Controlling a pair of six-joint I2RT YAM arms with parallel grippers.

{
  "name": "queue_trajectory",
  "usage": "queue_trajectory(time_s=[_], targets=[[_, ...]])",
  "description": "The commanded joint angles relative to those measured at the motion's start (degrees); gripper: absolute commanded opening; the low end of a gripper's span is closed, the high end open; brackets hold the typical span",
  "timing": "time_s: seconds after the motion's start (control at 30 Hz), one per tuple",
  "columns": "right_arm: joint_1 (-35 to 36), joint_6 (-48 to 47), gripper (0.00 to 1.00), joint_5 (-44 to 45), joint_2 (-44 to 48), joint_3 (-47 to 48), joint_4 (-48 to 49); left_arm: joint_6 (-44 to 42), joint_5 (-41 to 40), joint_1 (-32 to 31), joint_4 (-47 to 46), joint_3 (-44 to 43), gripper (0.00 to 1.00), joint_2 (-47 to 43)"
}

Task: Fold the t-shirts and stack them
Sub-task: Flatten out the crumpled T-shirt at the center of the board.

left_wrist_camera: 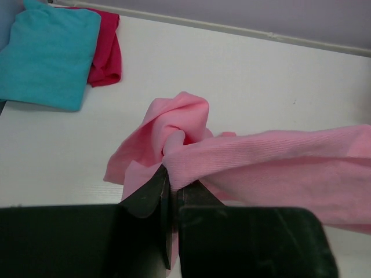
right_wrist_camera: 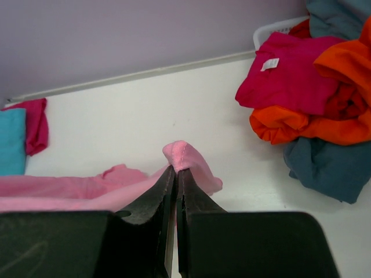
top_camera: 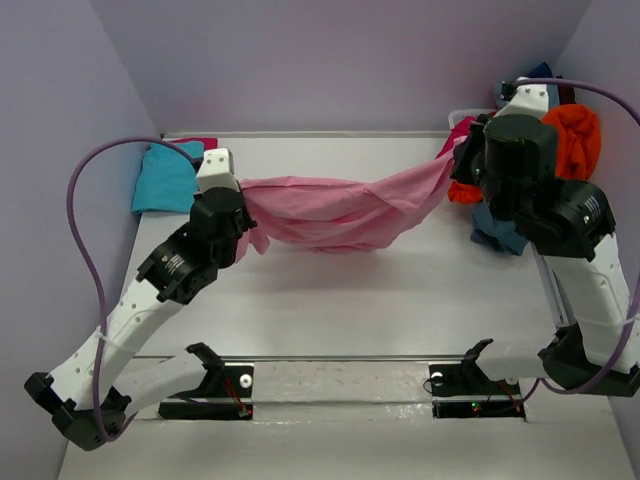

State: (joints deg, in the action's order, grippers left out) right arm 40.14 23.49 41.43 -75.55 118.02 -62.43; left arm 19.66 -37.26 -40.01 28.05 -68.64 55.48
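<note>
The pink shirt [top_camera: 340, 210] hangs stretched between the two arms over the table [top_camera: 350, 310], sagging in the middle (whether its lowest folds touch the surface is unclear). The left gripper [left_wrist_camera: 173, 176] is clamped on its bunched left end, and the right gripper [right_wrist_camera: 175, 172] is clamped on the other end. A turquoise shirt [top_camera: 165, 178] lies on a magenta shirt [left_wrist_camera: 107, 49] at the far left corner, and a pile [right_wrist_camera: 307, 98] of magenta, orange and grey-blue shirts sits far right.

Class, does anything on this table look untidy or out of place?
Yes: the pink t-shirt sags twisted between the left claw and right claw, and the unfolded shirts at far right lie heaped.
</note>
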Motion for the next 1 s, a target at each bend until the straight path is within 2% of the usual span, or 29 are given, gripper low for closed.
queue_trajectory(time_s=[0.0,0.23,0.53,0.67,0.97], targets=[[-0.2,-3.3,0.07,-1.8,8.7,-6.4,13.2,-1.6,-1.2,0.2,-7.2,1.9,0.06,-6.0],[-0.2,-8.2,0.07,-4.9,14.2,-10.8,22.3,-5.2,-0.6,0.2,-10.7,2.1,0.06,-9.3],[-0.2,-17.2,0.07,-7.1,18.9,-17.8,39.9,-9.4,-1.8,0.2,-17.0,1.4,0.06,-9.2],[-0.2,-21.5,0.07,-7.1,17.3,-15.8,45.8,-12.1,-2.7,0.2,-19.6,-0.2,0.06,-8.0],[-0.2,-29.2,0.07,-7.6,13.9,-8.9,51.9,-19.4,-3.4,0.2,-23.7,-9.0,0.06,-4.2]])
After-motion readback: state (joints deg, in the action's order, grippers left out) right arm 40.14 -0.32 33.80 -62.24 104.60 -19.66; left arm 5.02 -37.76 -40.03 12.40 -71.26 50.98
